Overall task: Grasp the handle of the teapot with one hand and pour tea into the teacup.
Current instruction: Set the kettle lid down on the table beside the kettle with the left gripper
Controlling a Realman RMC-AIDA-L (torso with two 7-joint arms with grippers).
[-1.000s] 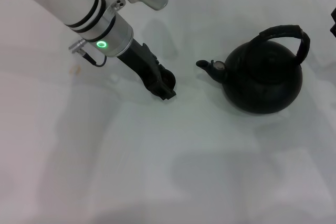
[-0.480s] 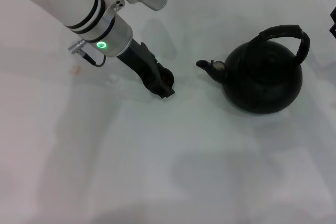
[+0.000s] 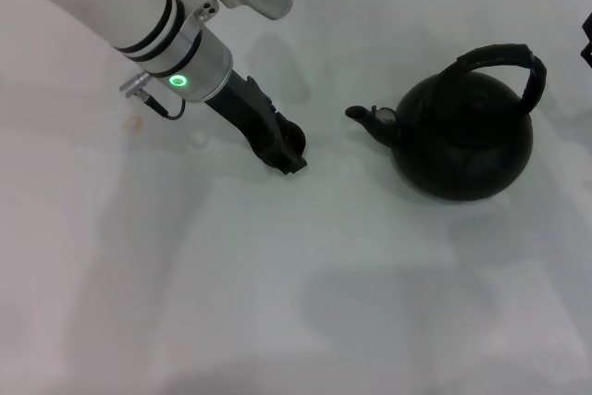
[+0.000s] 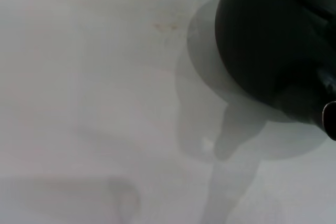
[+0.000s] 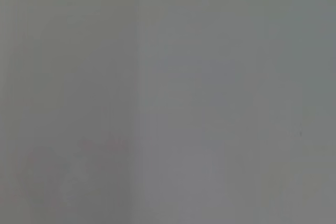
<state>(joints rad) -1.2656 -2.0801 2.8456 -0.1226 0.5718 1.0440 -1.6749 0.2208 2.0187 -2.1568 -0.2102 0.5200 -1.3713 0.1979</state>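
The teapot point(image 3: 462, 145) is large, round and matte black and stands on the white table at the right, its short spout point(image 3: 361, 115) pointing left. Its ribbed black handle point(image 3: 504, 55) arches over the top, with nothing on it. The tiny black teacup point(image 3: 294, 139) sits left of the spout, partly hidden by my left gripper point(image 3: 282, 150), which reaches down right against it. The left wrist view shows the teapot's body point(image 4: 268, 35) close by. Of my right arm only a dark bit point(image 3: 587, 39) shows at the right edge, well apart from the teapot.
The white table point(image 3: 305, 302) spreads in front of the teapot and cup. My left arm's silver-white wrist point(image 3: 185, 62) with a green light slants in from the upper left. The right wrist view shows only plain grey.
My left gripper has barely moved beside the teacup. The teapot has not moved.
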